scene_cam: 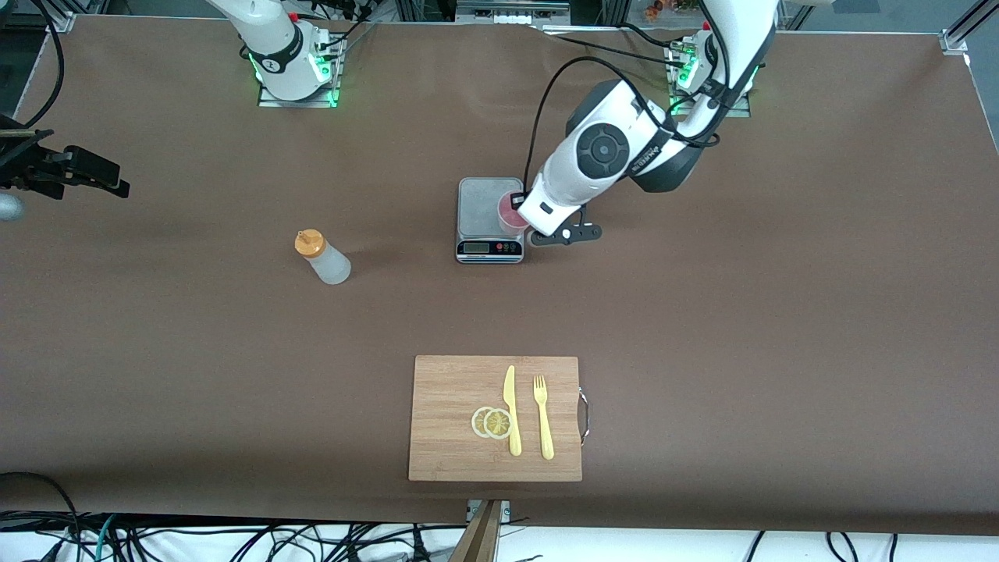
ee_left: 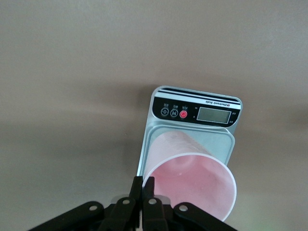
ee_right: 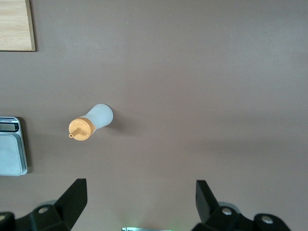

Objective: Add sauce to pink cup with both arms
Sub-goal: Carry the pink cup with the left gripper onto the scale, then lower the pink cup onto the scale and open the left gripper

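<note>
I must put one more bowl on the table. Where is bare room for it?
Bare brown table lies between the scale and the cutting board, and toward the left arm's end. It is crowded at the scale: the pink cup stands there, gripped by the left pincer.

The scale (ee_left: 192,113) bore small white lettering that looked like "Electronic Scale"; its button labels were unreadable.

Pale pink cup (scene_cam: 511,212) upright on the scale (scene_cam: 488,215); orange-capped sauce bottle (scene_cam: 322,257) upright on the table.
</note>
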You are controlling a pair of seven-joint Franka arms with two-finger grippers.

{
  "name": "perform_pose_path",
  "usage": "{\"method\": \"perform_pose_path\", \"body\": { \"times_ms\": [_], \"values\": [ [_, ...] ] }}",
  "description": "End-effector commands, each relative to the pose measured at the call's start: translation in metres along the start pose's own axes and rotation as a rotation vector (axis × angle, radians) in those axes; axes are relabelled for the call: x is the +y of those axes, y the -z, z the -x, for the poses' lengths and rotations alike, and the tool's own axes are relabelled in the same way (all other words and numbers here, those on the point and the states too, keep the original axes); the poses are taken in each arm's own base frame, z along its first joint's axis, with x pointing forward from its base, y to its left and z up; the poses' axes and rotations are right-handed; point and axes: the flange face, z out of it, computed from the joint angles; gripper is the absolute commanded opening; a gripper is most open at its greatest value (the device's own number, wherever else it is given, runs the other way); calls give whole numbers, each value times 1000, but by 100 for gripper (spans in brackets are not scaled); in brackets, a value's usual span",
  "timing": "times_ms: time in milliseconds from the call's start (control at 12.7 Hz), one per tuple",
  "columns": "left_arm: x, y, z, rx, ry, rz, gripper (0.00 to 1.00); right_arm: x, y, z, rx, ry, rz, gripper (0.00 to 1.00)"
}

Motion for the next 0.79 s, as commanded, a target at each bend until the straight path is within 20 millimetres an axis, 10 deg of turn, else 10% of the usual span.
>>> {"method": "perform_pose_path", "body": {
  "times_ms": [0, 707],
  "values": [
    [8, -16, 20, 40, 52, -1, 0, -1, 7, 4, -1, 3, 11, 100],
    [5, -52, 41, 72, 69, 16, 0, -1, 7, 4, -1, 3, 11, 100]
  ]
}}
